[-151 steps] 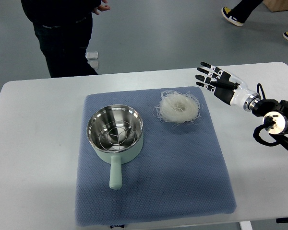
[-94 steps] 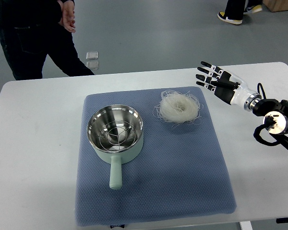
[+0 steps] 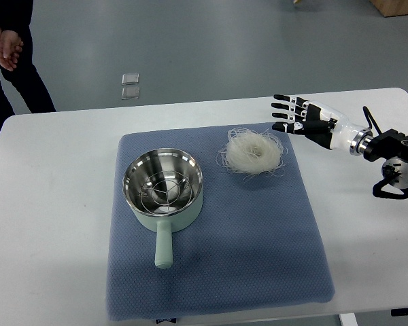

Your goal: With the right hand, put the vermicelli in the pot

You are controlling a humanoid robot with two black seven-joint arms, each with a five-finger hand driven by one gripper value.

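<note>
A white nest of vermicelli lies on the blue mat, at its far right part. A pale green pot with a steel inside and a wire rack stands on the mat to the left of the vermicelli, handle toward me. My right hand comes in from the right edge. Its fingers are spread and hold nothing. It hovers just right of and beyond the vermicelli, apart from it. The left arm does not show.
The mat lies on a white table. A person stands at the far left beyond the table. Two small square items lie on the grey floor behind the table.
My right hand has moved a little left toward the vermicelli and turned its wrist. The person has walked left, away from the table's back edge.
</note>
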